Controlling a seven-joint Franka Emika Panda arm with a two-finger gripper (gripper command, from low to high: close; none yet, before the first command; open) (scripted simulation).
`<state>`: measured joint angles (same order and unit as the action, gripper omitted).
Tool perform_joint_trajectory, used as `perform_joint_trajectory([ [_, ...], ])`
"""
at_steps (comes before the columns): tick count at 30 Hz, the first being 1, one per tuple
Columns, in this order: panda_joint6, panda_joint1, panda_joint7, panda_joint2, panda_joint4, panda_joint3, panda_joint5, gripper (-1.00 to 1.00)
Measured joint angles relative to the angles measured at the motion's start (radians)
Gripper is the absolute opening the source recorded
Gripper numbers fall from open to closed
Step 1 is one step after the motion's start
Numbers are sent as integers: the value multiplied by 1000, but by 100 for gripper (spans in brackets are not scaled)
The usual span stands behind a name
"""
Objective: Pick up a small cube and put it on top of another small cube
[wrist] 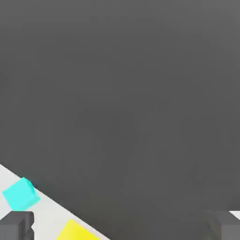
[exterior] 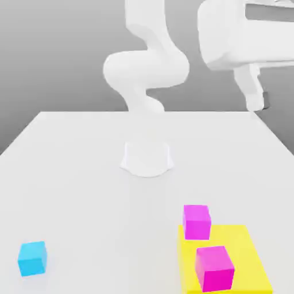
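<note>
A: Gripper (wrist: pixel 122 227) status?
B: Jaws were seen spread wide in the hand view, dark fingers (wrist: pixel 16 225) at both edges, nothing held between them. In the exterior view the hand was raised high above the table (exterior: pixel 86 161), toward the exterior view's right.
A: Cubes?
B: Cyan cube (exterior: pixel 32 258) was seen resting on the table at the exterior view's left, near the front edge, well apart from the rest. One magenta cube (exterior: pixel 197 221) was found at the back edge of the yellow patch (exterior: pixel 252 252), partly over it. The second magenta cube (exterior: pixel 214 267) was found fully on the patch, nearer the camera. Nothing was stacked.
A: Hand view?
B: The cyan cube and a corner of the yellow patch were seen by the table's edge.
</note>
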<state>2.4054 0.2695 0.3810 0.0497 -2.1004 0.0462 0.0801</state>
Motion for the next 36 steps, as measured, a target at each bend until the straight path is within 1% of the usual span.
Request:
perform_joint_trajectory([
  [7,39,68,-94,-253,66,37,-45,0],
  [16,86,170,-175,-578,153,69,-167,0],
  [20,174,194,-171,-723,191,54,-197,0],
  [21,188,196,-170,-743,196,52,-200,-100],
  [28,184,197,-172,-739,195,52,-197,-100],
  [32,96,181,-189,-616,159,63,-177,-100],
  [36,43,110,-247,-470,69,42,-148,-100],
])
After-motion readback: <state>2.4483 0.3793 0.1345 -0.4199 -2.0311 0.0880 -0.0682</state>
